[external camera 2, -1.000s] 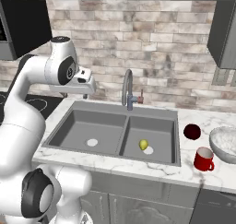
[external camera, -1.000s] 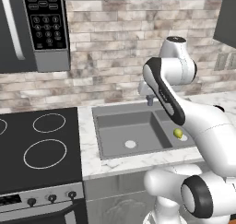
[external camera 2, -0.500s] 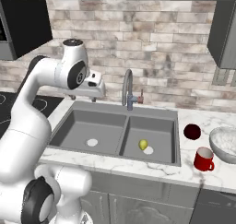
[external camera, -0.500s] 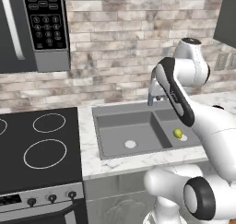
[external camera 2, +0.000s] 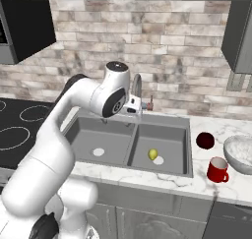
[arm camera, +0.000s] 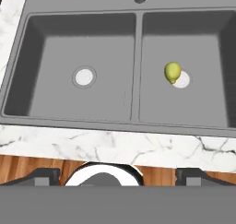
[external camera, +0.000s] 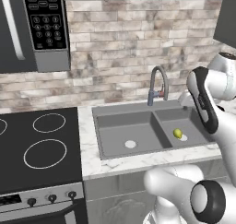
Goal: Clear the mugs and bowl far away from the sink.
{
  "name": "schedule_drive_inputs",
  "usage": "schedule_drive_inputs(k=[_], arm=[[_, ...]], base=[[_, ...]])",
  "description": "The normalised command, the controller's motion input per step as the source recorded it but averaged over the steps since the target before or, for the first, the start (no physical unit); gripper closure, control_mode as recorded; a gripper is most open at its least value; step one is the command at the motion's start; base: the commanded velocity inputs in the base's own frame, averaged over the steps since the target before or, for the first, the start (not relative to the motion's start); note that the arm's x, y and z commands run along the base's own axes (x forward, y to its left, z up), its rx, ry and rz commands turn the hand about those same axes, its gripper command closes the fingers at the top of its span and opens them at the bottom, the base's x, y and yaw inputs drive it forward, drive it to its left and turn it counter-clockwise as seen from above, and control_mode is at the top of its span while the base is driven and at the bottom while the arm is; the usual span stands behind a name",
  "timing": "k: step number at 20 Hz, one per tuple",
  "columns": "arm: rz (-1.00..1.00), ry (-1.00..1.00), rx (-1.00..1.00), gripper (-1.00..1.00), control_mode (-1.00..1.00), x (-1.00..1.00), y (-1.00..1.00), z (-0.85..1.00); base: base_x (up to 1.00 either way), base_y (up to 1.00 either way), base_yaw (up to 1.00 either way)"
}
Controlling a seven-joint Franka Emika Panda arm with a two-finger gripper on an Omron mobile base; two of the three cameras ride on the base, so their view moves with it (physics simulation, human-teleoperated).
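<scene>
The white marble desk [external camera 2: 162, 180] runs along the brick wall, with a black cooktop [external camera: 34, 149] at its left end and a microwave [external camera: 39, 27] hanging above that. Set into the desk is the grey double-basin sink [external camera 2: 133, 144], its curved faucet [external camera: 157, 82] rising behind the divider between the two basins. The white arm [external camera 2: 74, 115] bends over the sink, its hand held high near the middle of the sink, toward the front, and the hand view looks straight down into both basins. At the bottom of that view the two dark fingertips [arm camera: 45, 176] stand far to either side, so the jaws [arm camera: 117, 177] are spread wide with nothing between them. On the desk to the right of the sink sits the large silvery-grey bowl [external camera 2: 240, 154], cut by the picture's right edge. Just in front of it and to its left stands the bright red mug [external camera 2: 217, 170], upright, its handle turned toward the bowl. The dark maroon mug [external camera 2: 204, 140] stands behind the red one, nearer the wall and just beside the sink's right rim. All three lie on the desk apart from the hand. In the right basin a small yellow-green lemon [arm camera: 172, 72] rests beside the white drain [arm camera: 182, 79], touching its edge; the left basin has its own white drain [arm camera: 84, 77].
</scene>
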Motion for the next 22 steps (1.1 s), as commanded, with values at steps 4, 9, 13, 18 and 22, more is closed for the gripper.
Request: schedule_drive_inputs(k=[4, 9, 13, 18, 22], arm=[[-0.01, -0.01, 0.04, -1.0, -1.0, -0.56, -1.0, -0.42], [-0.03, -0.04, 0.03, -1.0, -1.0, -0.61, -1.0, -0.39], [-0.04, -0.14, 0.03, -1.0, -1.0, -0.65, -1.0, -0.23], [-0.04, -0.28, 0.1, -1.0, -1.0, -0.66, -0.97, -0.05], [-0.03, -0.38, 0.19, -1.0, -1.0, -0.54, -0.89, 0.0]], base=[[0.0, 0.0, 0.0], [0.0, 0.0, 0.0], [0.0, 0.0, 0.0], [0.0, 0.0, 0.0], [0.0, 0.0, 0.0]])
